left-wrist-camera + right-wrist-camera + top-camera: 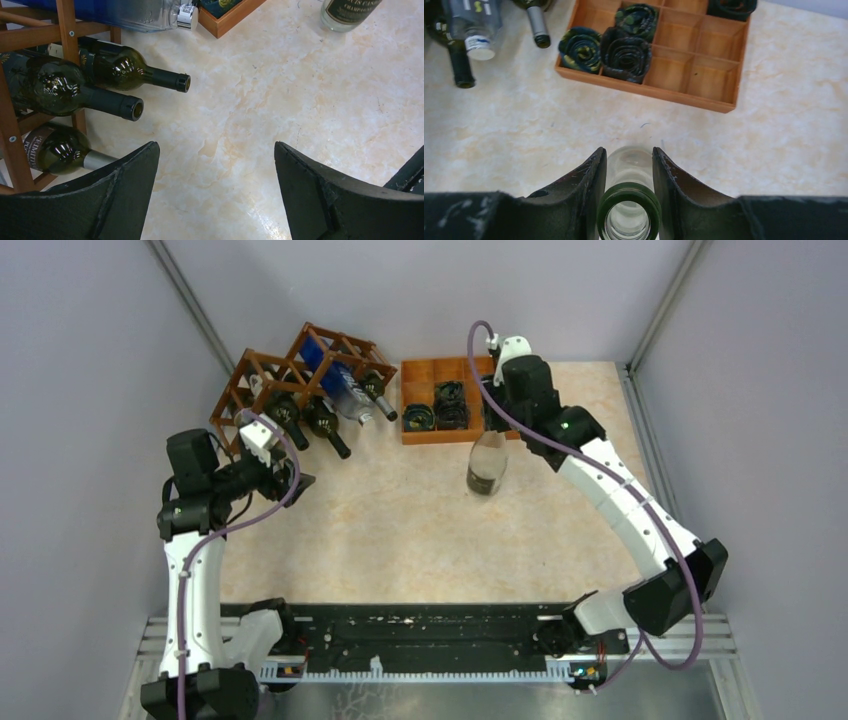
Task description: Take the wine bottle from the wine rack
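Right wrist view: the neck of the clear wine bottle [629,212] is clamped between the jaws of the right gripper [628,155], gripped high so that it is kept upright. It is held just above the table [400,530] before the compartment tray [719,104], well apart from the wine rack [250,362]. The left gripper [215,150] is held spread and empty beside the dark bottles [60,87] lodged in the rack, presumably in readiness.
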`<control>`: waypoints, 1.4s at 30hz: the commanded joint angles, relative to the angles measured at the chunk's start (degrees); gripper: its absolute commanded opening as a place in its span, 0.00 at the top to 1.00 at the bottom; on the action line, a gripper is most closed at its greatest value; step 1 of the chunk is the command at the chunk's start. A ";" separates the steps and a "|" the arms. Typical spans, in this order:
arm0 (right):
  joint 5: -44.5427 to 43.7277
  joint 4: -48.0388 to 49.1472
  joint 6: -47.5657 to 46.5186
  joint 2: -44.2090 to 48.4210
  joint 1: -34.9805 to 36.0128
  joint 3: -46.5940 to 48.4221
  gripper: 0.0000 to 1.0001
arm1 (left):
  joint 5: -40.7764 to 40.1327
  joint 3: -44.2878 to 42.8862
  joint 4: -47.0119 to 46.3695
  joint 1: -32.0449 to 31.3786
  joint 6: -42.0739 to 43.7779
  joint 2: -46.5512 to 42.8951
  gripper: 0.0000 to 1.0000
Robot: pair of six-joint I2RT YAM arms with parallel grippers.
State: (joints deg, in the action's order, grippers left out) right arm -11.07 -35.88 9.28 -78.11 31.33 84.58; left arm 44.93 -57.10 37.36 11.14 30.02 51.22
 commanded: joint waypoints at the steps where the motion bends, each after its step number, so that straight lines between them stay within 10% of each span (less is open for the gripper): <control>1: -9.91 9.14 -6.38 -1.60 -0.48 7.67 1.00 | 2.10 -1.17 0.39 0.20 -0.30 0.08 0.08; 33: -6.64 26.59 -2.24 -12.74 -3.62 7.63 1.00 | 2.27 -1.52 -0.69 0.20 -0.54 1.14 0.07; 38: -5.20 28.08 -0.52 -11.46 -3.66 3.58 0.84 | 2.06 -1.68 -0.58 0.19 -0.73 1.06 0.06; 42: -5.56 28.85 -0.04 -9.87 -3.67 0.94 0.45 | 2.00 -1.91 -0.28 0.20 -0.77 0.84 0.04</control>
State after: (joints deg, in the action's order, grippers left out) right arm -17.76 -14.17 6.85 -93.30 27.51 86.70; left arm 45.32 -57.14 37.30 11.14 29.43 52.27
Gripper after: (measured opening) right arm 0.361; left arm 0.954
